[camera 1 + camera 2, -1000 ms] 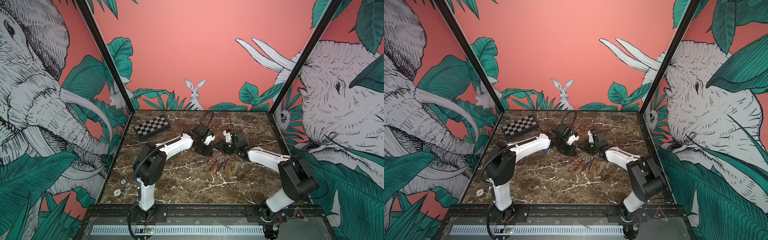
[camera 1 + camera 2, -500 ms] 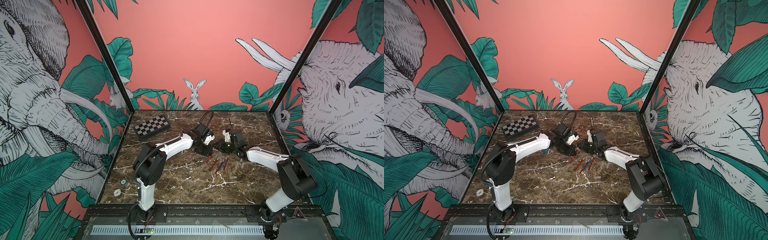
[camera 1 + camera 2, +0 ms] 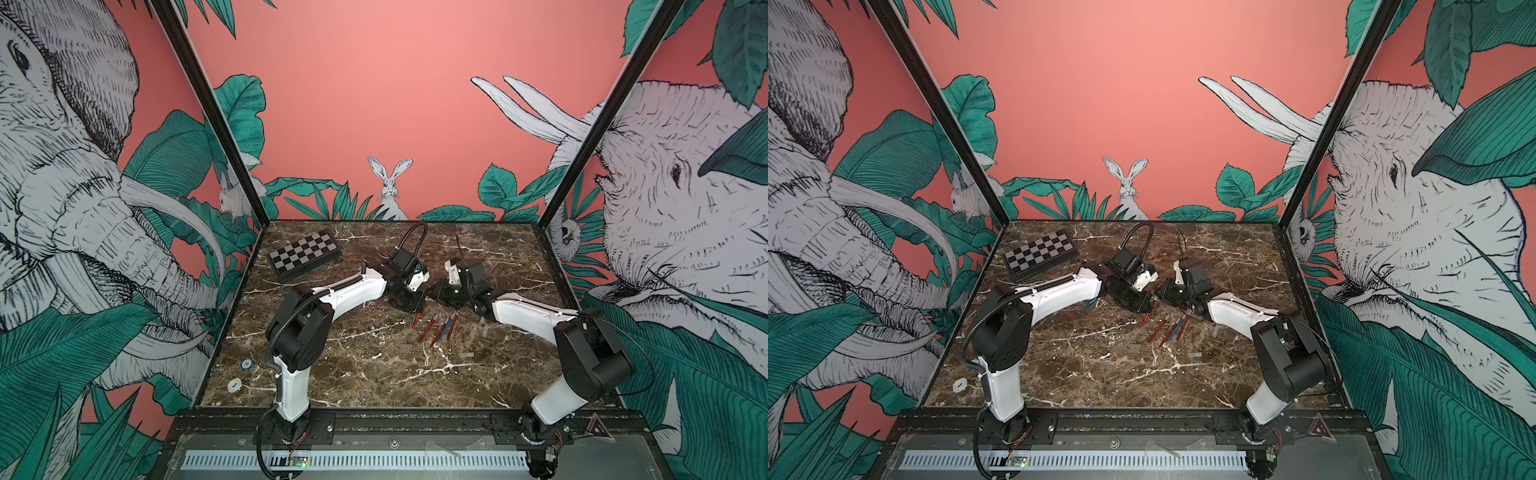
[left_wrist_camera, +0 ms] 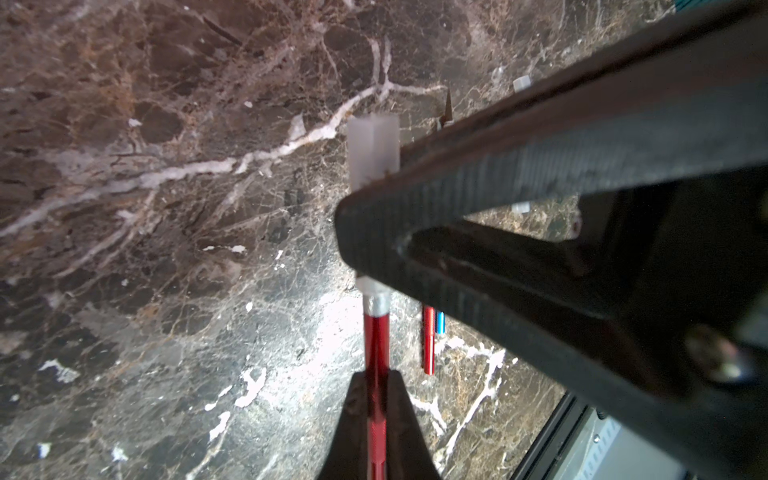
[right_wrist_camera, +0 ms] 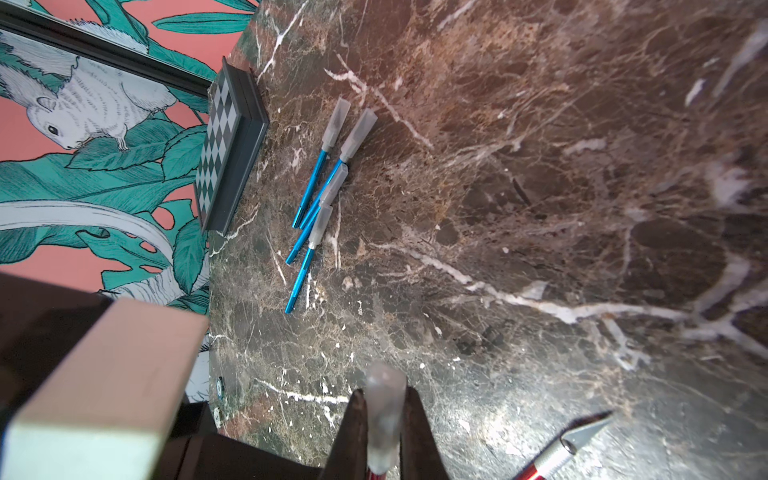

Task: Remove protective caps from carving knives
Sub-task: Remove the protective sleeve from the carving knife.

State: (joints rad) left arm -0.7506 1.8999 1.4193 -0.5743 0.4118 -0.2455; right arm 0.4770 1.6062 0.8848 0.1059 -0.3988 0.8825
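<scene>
The left gripper point(image 4: 376, 388) pinches a metallic red knife point(image 4: 376, 332); the right gripper point(image 5: 384, 401) clamps its frosted, translucent cap point(image 5: 385, 384), mid-frame in both top views.

A checkered board point(image 3: 304, 255) is set at the far left of the brown marbled desk point(image 3: 365, 374); two small round discs point(image 3: 247, 364) are placed by its near left edge.

Arms low, left pincer point(image 4: 376, 384) clamped, right pincer point(image 5: 384, 399) clamped (tips adjacent)
</scene>
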